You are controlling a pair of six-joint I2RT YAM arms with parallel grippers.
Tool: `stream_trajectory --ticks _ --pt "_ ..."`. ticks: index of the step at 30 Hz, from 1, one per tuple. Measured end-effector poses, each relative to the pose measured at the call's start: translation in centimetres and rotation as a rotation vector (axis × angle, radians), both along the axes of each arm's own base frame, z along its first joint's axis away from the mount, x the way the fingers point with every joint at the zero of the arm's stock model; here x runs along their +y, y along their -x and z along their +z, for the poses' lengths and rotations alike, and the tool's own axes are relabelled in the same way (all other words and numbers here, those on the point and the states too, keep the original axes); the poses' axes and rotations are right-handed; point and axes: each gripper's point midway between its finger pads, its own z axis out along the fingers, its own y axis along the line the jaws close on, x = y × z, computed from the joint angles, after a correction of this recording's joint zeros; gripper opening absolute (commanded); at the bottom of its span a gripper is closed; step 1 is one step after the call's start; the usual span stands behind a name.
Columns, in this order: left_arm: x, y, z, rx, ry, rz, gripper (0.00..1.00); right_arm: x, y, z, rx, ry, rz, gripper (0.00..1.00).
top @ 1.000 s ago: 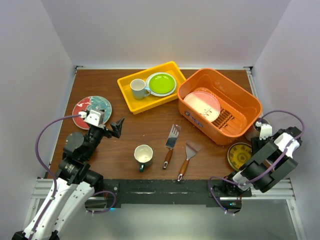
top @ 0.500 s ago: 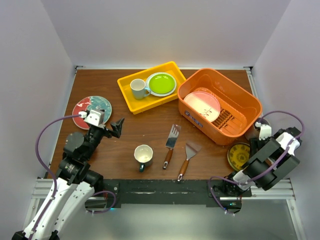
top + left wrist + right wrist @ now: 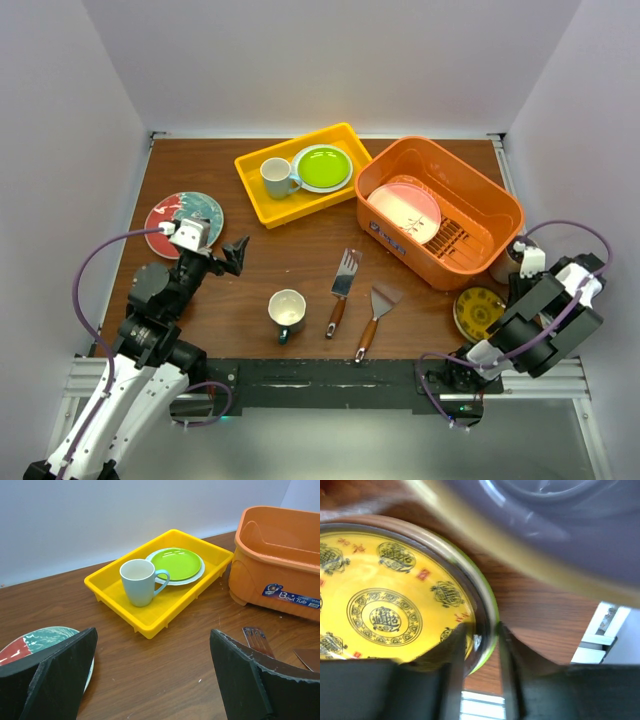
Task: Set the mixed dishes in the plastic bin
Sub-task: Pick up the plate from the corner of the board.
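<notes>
The orange plastic bin (image 3: 470, 185) stands at the back right with a pink-rimmed plate (image 3: 405, 210) leaning inside; the left wrist view shows its labelled side (image 3: 280, 555). My right gripper (image 3: 482, 640) is shut on the rim of the yellow patterned plate (image 3: 380, 605), which lies at the table's front right (image 3: 475, 312). A beige pot sits just beyond it. My left gripper (image 3: 152, 632) is open and empty above the table, right of the red-and-teal plate (image 3: 184, 222). A dark-teal mug (image 3: 287, 312) stands near the front edge. A lime green plate (image 3: 321, 167) lies in the yellow tray.
The yellow tray (image 3: 262, 205) at the back also holds a white mug with a pale-blue handle (image 3: 277, 177). Two wooden-handled spatulas (image 3: 342, 285) (image 3: 372, 320) lie between the teal mug and the bin. White walls close in the table.
My right arm has shifted slightly down and toward the yellow patterned plate. The left arm and all other things have not moved.
</notes>
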Motion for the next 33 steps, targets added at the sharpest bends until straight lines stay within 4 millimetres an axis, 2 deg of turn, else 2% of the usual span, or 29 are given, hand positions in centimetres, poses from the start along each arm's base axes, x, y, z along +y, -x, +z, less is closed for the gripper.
stream_trajectory --ticks 1,9,17,24,33 --pt "0.0 0.0 0.0 0.0 0.0 0.0 1.0 -0.1 -0.2 0.2 -0.006 0.003 -0.003 0.17" --pt "0.0 0.0 0.0 -0.001 0.0 0.0 1.0 -0.3 -0.3 1.7 -0.036 0.042 -0.001 0.0" --pt "-0.1 0.0 0.0 0.0 0.0 -0.004 1.0 -0.6 -0.7 4.8 -0.091 0.102 0.009 0.0" --pt "-0.1 0.0 0.0 0.0 0.0 -0.005 1.0 0.0 -0.6 6.4 -0.116 0.11 0.027 0.0" --pt "-0.2 0.1 0.0 -0.001 0.0 -0.011 1.0 0.2 -0.4 11.2 -0.192 0.216 0.036 0.0"
